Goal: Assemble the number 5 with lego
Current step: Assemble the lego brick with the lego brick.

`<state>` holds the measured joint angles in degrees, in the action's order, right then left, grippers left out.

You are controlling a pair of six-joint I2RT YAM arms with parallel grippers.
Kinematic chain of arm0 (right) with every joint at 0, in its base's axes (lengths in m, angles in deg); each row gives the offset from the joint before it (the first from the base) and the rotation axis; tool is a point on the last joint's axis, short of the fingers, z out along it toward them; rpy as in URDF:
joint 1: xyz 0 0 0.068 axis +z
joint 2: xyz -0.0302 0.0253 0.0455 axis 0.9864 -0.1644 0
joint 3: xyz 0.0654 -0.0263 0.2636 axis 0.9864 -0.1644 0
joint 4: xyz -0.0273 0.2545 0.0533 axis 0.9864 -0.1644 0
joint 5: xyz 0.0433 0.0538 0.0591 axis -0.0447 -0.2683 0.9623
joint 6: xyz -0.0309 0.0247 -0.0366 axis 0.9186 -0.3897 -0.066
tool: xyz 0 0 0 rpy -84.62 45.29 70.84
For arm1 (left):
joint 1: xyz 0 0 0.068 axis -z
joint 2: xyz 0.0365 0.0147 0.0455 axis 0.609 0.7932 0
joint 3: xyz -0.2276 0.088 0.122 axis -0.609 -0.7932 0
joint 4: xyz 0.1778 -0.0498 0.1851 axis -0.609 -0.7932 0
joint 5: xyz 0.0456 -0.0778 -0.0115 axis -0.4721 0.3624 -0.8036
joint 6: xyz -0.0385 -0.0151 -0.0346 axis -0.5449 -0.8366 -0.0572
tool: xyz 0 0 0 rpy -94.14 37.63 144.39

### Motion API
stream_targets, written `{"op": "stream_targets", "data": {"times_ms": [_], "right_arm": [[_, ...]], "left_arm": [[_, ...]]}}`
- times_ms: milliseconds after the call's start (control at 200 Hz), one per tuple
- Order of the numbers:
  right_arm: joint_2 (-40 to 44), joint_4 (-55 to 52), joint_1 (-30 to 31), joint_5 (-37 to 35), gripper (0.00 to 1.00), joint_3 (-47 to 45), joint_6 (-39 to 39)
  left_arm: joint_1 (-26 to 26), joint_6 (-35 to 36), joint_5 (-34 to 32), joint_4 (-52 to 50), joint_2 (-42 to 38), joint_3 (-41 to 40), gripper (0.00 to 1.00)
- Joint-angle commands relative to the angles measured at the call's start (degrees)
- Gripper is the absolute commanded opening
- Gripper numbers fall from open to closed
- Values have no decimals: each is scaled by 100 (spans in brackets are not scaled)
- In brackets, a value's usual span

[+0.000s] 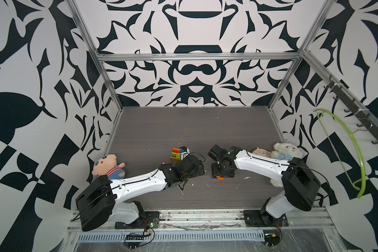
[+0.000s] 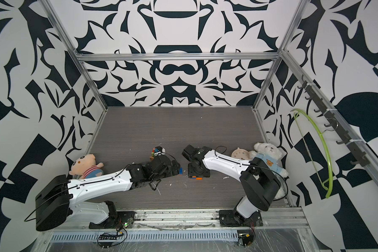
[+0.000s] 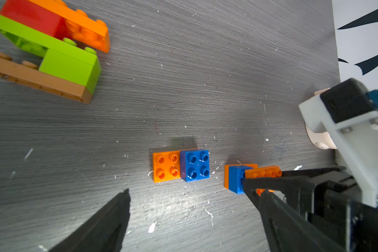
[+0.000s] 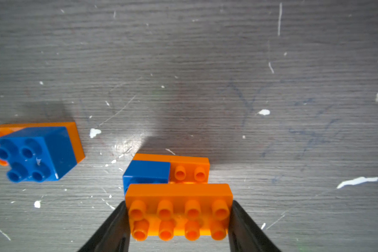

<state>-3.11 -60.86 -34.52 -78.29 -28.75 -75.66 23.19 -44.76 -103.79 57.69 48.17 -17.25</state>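
- right gripper has its fingers pinched on both ends of an orange oblong brick, right over a blue-on-orange stack mid-table
- left gripper is spread wide with nothing in it, above an orange and blue pair
- the lime green, red and orange clump sits well apart, further back

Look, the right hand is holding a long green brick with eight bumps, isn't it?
Not green. The right wrist view shows the right hand holding a long orange brick with eight bumps.
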Motion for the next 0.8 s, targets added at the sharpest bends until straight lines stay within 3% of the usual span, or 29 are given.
{"op": "stream_targets", "data": {"times_ms": [0,380,795], "right_arm": [[6,-32,51,-48,58,186,-87],[244,-10,98,-110,58,169,-398],[-45,107,161,78,58,279,-411]], "left_arm": [[-15,-16,-92,-142,-99,-53,99],[-15,-13,-66,-133,-31,-30,99],[-15,19,-48,-126,36,22,99]]}}
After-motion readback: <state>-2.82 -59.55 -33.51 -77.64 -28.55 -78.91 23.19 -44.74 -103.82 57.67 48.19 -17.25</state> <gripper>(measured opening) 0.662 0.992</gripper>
